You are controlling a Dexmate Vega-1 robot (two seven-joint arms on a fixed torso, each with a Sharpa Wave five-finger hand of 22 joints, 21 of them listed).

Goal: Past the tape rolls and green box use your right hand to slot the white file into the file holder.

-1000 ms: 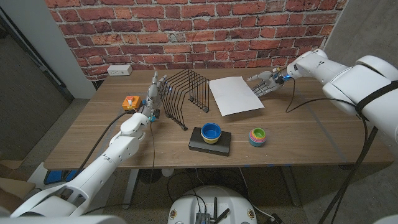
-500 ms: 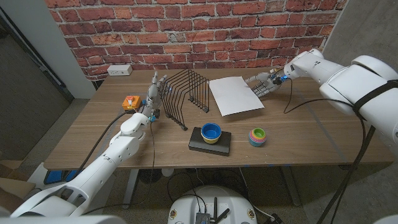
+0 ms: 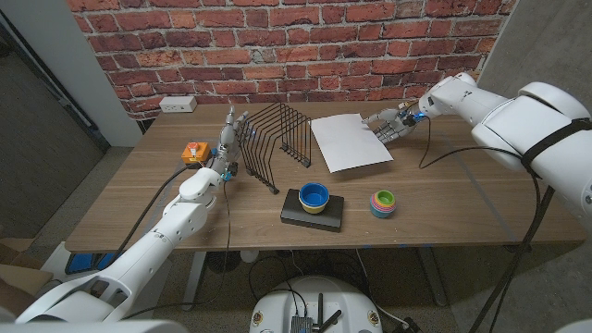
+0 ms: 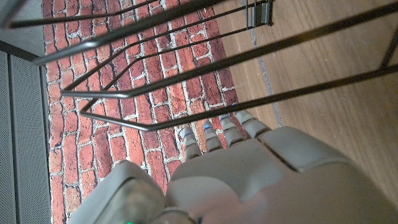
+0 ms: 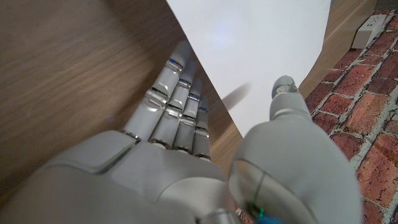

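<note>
Lying flat on the wooden table toward its far edge, the white file sits just beside the black wire file holder, which stands between it and the left hand. In the head view the right hand reaches in at the file's far right corner, its fingers extended close together at the sheet's edge; whether they touch the paper cannot be told from here. The left hand is held level at the holder's left side, fingers pointing toward the wall and slightly apart, holding nothing. Toward the near edge, a blue bowl rests on a black box, with a stack of coloured rings to its right. An orange object lies by the left hand.

From the left wrist, the fingertips line up side by side just behind the holder's wires.

From the right wrist, the fingers are straight and pressed together over the wood at the file's edge, the thumb held apart above the sheet, nothing pinched between them.
</note>
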